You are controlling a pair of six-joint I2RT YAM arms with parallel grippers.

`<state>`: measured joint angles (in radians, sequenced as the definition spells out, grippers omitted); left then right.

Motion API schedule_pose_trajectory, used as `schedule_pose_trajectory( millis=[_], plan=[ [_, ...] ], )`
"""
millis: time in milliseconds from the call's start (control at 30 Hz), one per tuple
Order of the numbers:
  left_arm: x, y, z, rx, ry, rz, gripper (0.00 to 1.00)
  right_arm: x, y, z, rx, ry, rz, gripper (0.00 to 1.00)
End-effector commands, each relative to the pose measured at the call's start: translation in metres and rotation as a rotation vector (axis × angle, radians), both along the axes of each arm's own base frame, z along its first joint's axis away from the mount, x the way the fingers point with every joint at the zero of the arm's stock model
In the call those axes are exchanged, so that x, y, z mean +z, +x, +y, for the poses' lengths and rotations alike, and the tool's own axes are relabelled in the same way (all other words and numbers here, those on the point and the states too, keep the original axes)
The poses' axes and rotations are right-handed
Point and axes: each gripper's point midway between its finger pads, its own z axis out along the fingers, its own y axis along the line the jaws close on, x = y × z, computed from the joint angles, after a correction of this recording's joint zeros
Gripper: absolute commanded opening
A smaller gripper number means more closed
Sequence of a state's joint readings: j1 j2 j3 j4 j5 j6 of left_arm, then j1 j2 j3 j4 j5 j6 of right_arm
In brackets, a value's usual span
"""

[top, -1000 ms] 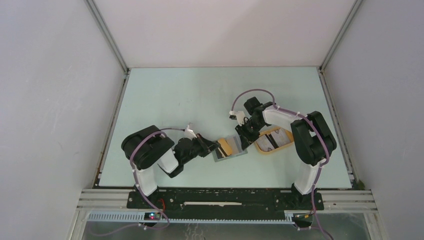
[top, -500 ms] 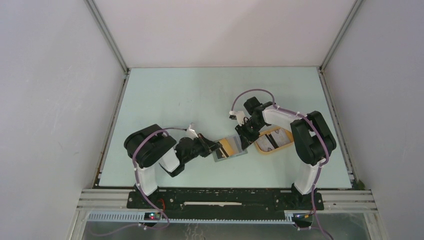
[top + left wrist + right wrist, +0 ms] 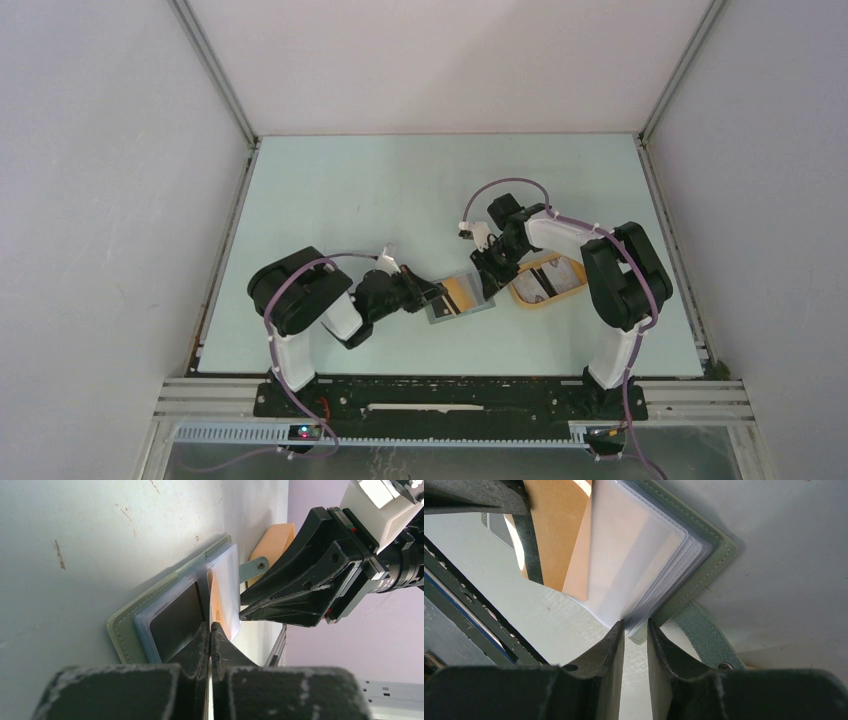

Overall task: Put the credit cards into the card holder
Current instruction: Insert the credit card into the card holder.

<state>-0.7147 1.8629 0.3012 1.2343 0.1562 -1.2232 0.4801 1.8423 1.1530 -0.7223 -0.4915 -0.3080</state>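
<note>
The grey-green card holder (image 3: pixel 465 300) lies open on the table between both arms. In the left wrist view its green cover (image 3: pixel 125 625) shows a black card (image 3: pixel 177 620) in a clear sleeve. My left gripper (image 3: pixel 210 626) is shut on a thin tan-orange card (image 3: pixel 215 597), held edge-on among the sleeves. That card (image 3: pixel 556 530) also shows in the right wrist view. My right gripper (image 3: pixel 636 625) is part open around the corner of the clear sleeves and cover (image 3: pixel 709 555). More credit cards (image 3: pixel 558 270) lie in the tray.
A tan-yellow oval tray (image 3: pixel 520 295) sits just right of the card holder, under the right arm. The holder's green snap strap (image 3: pixel 704 635) sticks out beside my right fingers. White walls and metal rails ring the pale green table (image 3: pixel 350 200).
The left arm has edged slightly right toward the card holder with the tan card in its jaws. The right arm and the holder have not moved.
</note>
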Motion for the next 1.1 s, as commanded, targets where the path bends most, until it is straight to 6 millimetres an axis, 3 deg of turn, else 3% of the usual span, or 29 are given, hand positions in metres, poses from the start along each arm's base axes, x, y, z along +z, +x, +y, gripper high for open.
schedule_pose_trajectory(
  millis=[0, 367, 1067],
  plan=[
    [-0.004, 0.003, -0.005, -0.015, 0.007, 0.020, 0.00, 0.004, 0.009, 0.004, -0.004, 0.003, -0.027, 0.31],
    [-0.014, -0.004, 0.000, -0.006, 0.013, 0.075, 0.00, 0.004, 0.009, 0.005, -0.001, 0.005, -0.028, 0.31],
    [-0.011, 0.005, -0.019, -0.081, -0.009, 0.067, 0.00, 0.006, 0.009, 0.005, 0.001, 0.010, -0.032, 0.31]
  ],
)
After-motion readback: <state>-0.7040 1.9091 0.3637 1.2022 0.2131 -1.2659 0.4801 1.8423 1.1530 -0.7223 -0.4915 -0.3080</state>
